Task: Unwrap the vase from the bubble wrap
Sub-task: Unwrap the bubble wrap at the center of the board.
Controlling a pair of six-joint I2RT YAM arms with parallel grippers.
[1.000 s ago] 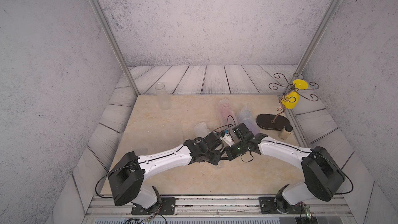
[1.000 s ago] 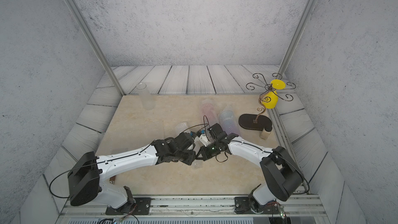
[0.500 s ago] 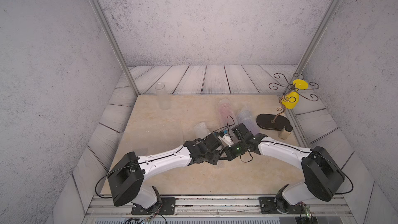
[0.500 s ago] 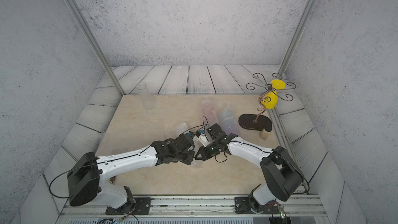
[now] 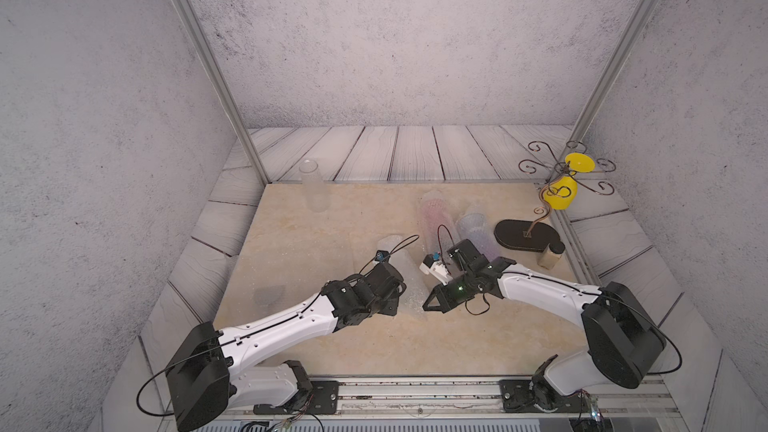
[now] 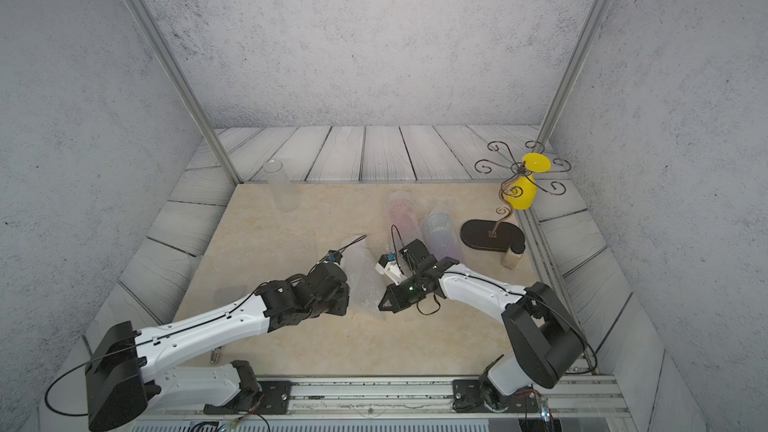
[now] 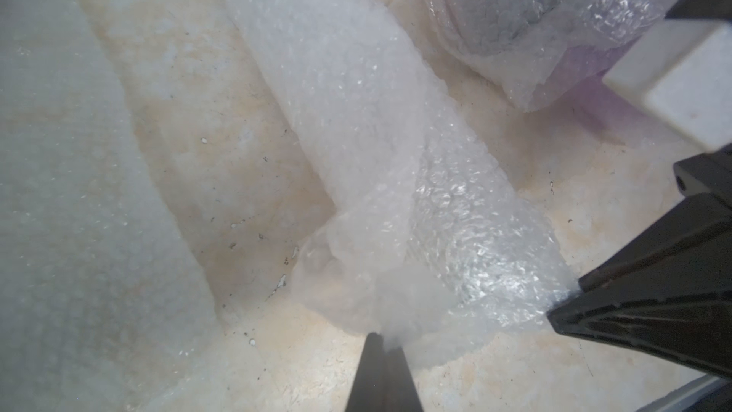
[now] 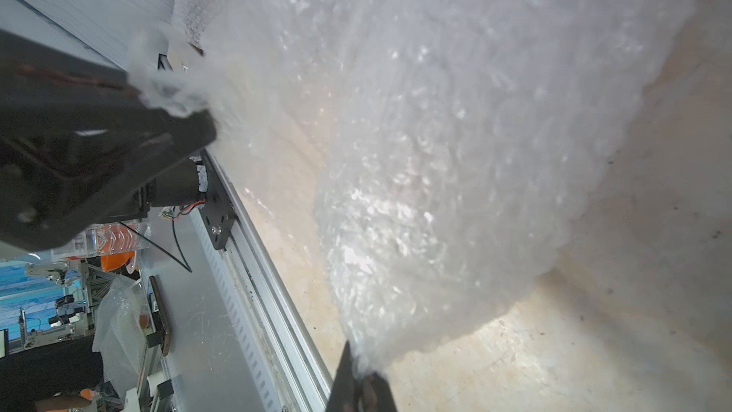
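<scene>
- The bubble wrap [image 5: 409, 282] lies on the table [image 5: 374, 347] as a loose, clear tube. It sits near the middle and runs from the back towards the front edge.
- Both top views show its front end [image 6: 360, 284] caught between the two hands, which face each other across it.
- The left hand [image 5: 397, 307] is at the tube's left side and the right hand [image 5: 428, 307] at its right side. Both are low over the table.
- In the left wrist view, the left hand [image 7: 383, 344] is closed all the way. Its dark fingers [image 7: 370, 374] are pressed together on a bunched fold of the wrap [image 7: 356, 120].
- The same view shows the right hand [image 7: 566, 299] with its tips meeting on the crinkled edge of the tube's end.
- In the right wrist view, the right hand [image 8: 358, 370] is also fully closed, nipping the lower rim of the sheet [image 8: 435, 152], which fills most of the view.
- Across that view, the left hand [image 8: 174, 105] has a wisp of wrap squeezed between its fingers.
- The wrap is too cloudy to tell what is inside the tube.
- Behind the right hand lie a pink-tinted wrapped roll [image 5: 432, 211] and a violet-tinted wrapped roll [image 5: 478, 228], side by side and apart from the gripped tube.
</scene>
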